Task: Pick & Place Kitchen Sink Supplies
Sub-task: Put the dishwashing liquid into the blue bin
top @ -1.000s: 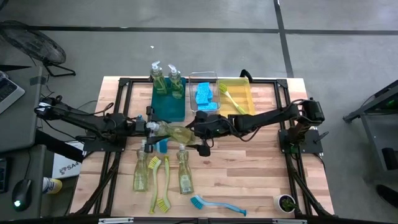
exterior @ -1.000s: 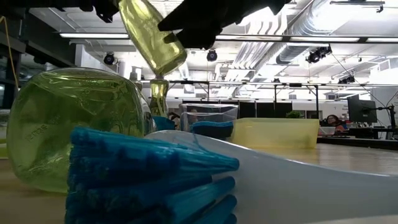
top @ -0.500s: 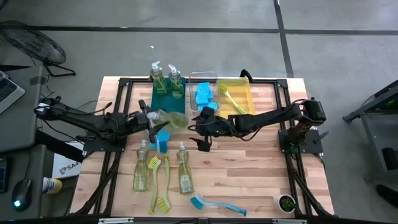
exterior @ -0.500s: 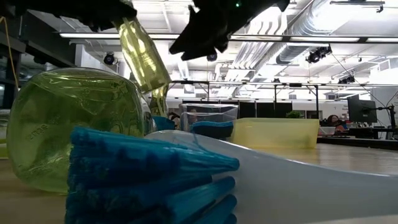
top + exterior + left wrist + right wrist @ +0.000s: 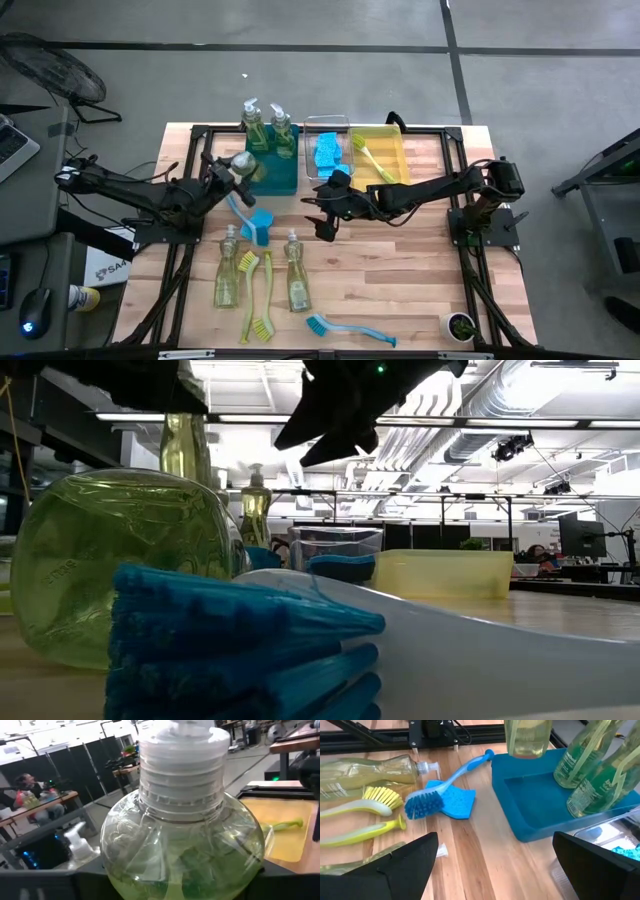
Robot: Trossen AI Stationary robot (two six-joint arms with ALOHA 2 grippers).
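My left gripper [image 5: 238,170] is shut on a clear pump bottle of yellow-green soap [image 5: 243,162], which stands upright in the air over the near left part of the teal bin [image 5: 283,180]. Two more soap bottles [image 5: 266,128] stand in that bin's far end. My right gripper [image 5: 322,208] is open and holds nothing; it hovers right of the teal bin. In the right wrist view the held bottle's base [image 5: 527,737] hangs above the bin's wall [image 5: 520,827]. The low view shows the bottle [image 5: 186,450] below my left gripper. My left gripper pinches the soap bottle between its two fingers [image 5: 45,882] on the upper body just under the rounded shoulder [image 5: 182,855]. The fingers come level from the table's left. The bottle is lifted clear and upright, pump cap [image 5: 182,750] on top, its body hanging below.
A clear bin of blue sponges [image 5: 328,152] and a yellow bin holding a yellow-green brush [image 5: 378,158] sit right of the teal bin. On the table lie a blue brush on a blue sponge [image 5: 255,222], two soap bottles [image 5: 228,272], yellow-green brushes [image 5: 258,298] and another blue brush [image 5: 348,328].
The bottle was tilted between both grippers. My right gripper stayed open and drew back toward the table's right. My left gripper carried the bottle toward the far left, over the teal bin, and turned it from tilted to upright.
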